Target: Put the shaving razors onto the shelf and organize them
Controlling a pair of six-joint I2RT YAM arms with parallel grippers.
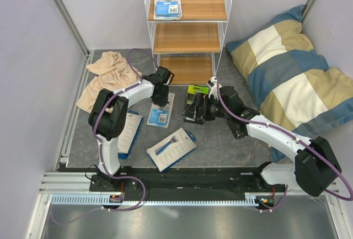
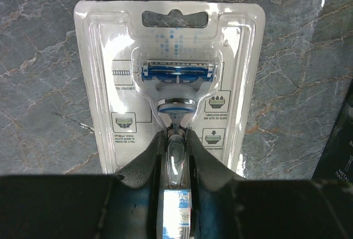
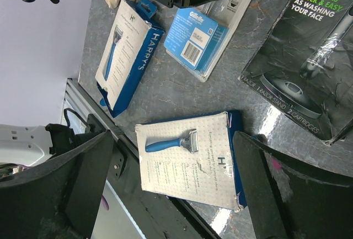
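The shelf stands at the back; one white-and-blue blister card lies on its top board. My left gripper is shut on the second blister card, which lies flat on the grey mat. In the left wrist view my fingers pinch the clear handle bubble of this card. My right gripper is open and empty above the black-and-green boxes. Two white packs lie near the front. The right wrist view shows one white pack between my open fingers.
A beige cloth lies at the left back. A large striped pillow fills the right side. A metal rail runs along the left edge. The shelf's middle board and bottom board are bare.
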